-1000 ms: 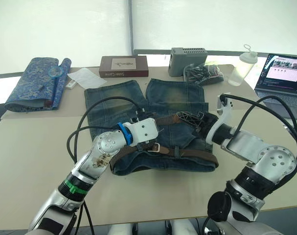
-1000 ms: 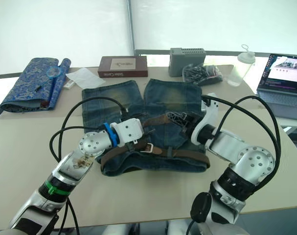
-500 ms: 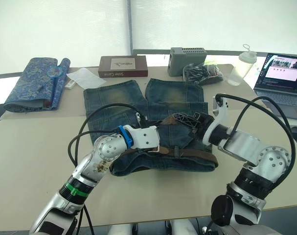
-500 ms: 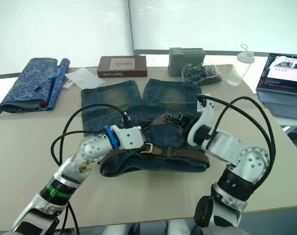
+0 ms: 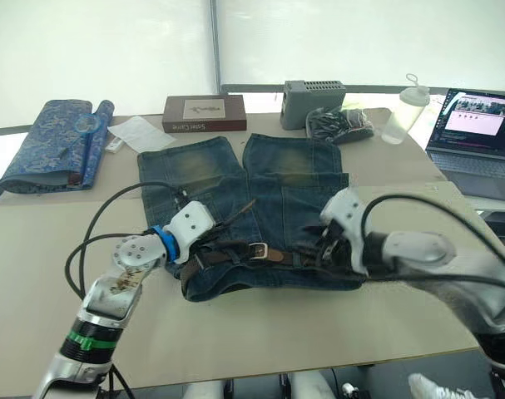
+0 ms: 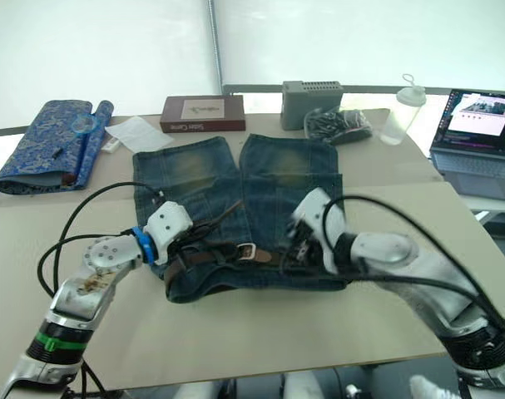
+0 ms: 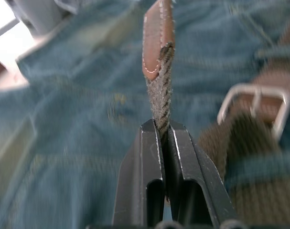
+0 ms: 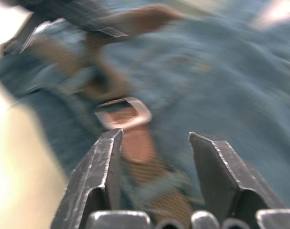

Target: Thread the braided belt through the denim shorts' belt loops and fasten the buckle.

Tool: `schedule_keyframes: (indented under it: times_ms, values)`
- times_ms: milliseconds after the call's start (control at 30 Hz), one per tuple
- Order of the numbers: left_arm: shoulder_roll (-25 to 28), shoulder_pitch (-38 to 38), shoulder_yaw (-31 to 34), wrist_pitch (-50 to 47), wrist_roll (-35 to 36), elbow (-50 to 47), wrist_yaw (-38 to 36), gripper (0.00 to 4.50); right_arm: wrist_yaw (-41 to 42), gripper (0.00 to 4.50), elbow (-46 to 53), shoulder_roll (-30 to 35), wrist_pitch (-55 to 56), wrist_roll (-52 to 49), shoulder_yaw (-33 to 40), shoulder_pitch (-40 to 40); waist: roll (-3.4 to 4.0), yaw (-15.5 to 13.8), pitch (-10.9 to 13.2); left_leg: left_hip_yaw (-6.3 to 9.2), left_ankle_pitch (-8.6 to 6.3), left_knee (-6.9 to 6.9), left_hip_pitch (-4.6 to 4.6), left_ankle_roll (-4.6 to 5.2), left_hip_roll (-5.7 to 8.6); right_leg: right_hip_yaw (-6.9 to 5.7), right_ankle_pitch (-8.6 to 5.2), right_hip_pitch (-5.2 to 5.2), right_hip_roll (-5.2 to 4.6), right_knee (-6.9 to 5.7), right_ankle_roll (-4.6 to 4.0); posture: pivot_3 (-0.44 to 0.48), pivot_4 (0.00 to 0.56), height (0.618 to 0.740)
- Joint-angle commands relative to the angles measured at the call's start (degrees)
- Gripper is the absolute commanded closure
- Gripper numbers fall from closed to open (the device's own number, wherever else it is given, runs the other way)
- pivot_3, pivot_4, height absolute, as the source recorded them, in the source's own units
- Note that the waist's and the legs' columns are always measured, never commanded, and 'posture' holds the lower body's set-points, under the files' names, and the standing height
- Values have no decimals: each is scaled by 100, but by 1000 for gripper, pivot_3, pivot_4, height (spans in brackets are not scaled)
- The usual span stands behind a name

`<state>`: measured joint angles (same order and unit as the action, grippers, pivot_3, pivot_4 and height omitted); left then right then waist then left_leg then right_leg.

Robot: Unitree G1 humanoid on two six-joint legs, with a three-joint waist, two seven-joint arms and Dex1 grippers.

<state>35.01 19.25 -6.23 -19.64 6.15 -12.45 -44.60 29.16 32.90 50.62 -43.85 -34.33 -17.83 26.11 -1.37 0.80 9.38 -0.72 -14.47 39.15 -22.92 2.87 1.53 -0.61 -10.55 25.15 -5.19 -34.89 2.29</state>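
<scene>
The denim shorts lie flat on the table with the waistband toward me. The braided belt runs along the waistband, its silver buckle near the middle. A denim belt loop crosses the strap beside the buckle. My left gripper is shut on the belt's free end just below its brown leather tip, left of the buckle in the head views. My right gripper stands open just over the strap by the buckle, at the waistband's right part.
A blue patterned rolled cloth lies at the far left beside a white paper. A brown box, a grey box, a black bundle and a clear bottle line the far edge. A laptop sits at the right.
The left gripper shut on the belt's free end and drew it leftward. The right gripper let go of the belt, opened, and dropped toward the waistband by the buckle.
</scene>
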Motion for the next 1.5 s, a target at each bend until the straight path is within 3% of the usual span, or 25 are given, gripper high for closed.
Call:
schedule_keyframes:
  times_ms: [33, 400, 933, 1033, 1200, 1500]
  values:
    - [339, -111, 56, 88, -5, -315, -267, 4500, 485, 2003, -303, -130, 886, 1128, -535, 210, -1, -10, 1, 0, 0, 0, -1, 0, 1, 1, 2, 0, -3, 1, -3, 0, 150, 740]
    - [475, -413, -56, 371, -193, -425, -264, 4500, 1196, 2003, -1394, -559, 1825, 3278, -1341, 579, -3, -96, 2, -1, 0, 2, -3, -1, 8, 0, 29, 4, -13, -1, -48, 0, 150, 740]
    - [413, -344, -164, 148, -271, -668, -160, 4500, 1402, 2003, -1639, -1010, 1711, 4473, -1244, 451, -3, -122, 1, -1, 1, 3, 1, -3, 8, 0, 31, 2, -11, -7, -51, 0, 150, 740]
    - [431, -322, -136, 86, -247, -680, -187, 4500, 1381, 2658, -1551, -1065, 1452, 4546, -1164, 367, -3, -125, 1, -1, 1, 3, 2, -3, 8, 0, 32, 0, -11, -7, -51, 0, 150, 740]
    - [460, -391, -135, 79, -258, -735, -205, 4500, 1409, 4380, -1365, -1130, 1168, 4568, -1007, 311, -3, -127, 1, -1, 1, 6, 5, -4, 9, 0, 32, -2, -10, -8, -52, 0, 150, 740]
    - [568, -464, -223, 129, -283, -752, -385, 4500, 1330, 4444, -623, -1755, -123, 3775, -30, 30, -3, -143, 1, 2, 2, 7, 4, -4, 10, -1, 33, -3, -11, -8, -53, 0, 150, 740]
